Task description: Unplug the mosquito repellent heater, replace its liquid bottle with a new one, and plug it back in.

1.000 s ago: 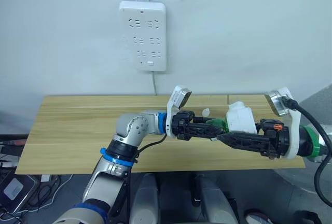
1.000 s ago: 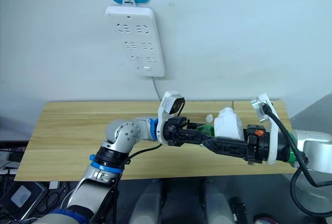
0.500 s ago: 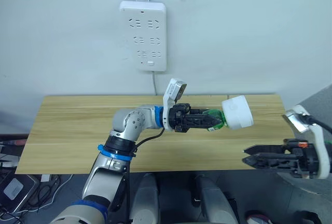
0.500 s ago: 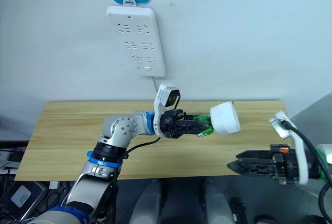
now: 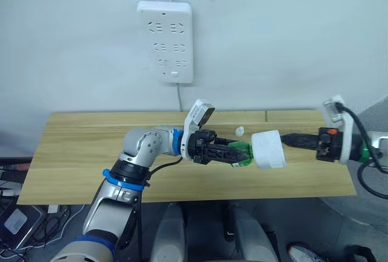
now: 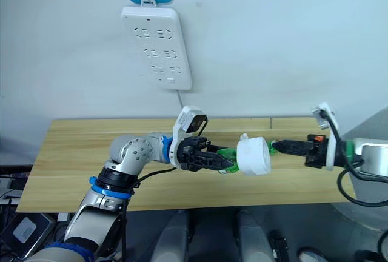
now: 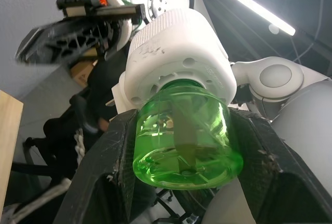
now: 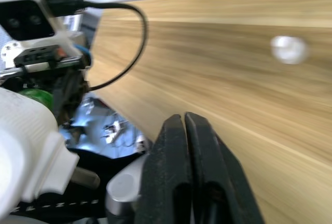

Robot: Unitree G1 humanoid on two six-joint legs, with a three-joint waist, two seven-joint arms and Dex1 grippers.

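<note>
While clamped, one bottle (image 5: 238, 153), one heater (image 5: 268, 150).

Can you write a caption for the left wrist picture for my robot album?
Left pincer gripping the green bottle screwed into the white mosquito repellent heater.

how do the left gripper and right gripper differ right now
The left gripper is shut on the translucent green bottle, which sits in the rounded white plastic heater; the right gripper is shut on nothing. The left points toward the robot's right, the right toward its left. Both have black fingers and hang over the wooden table.
</note>
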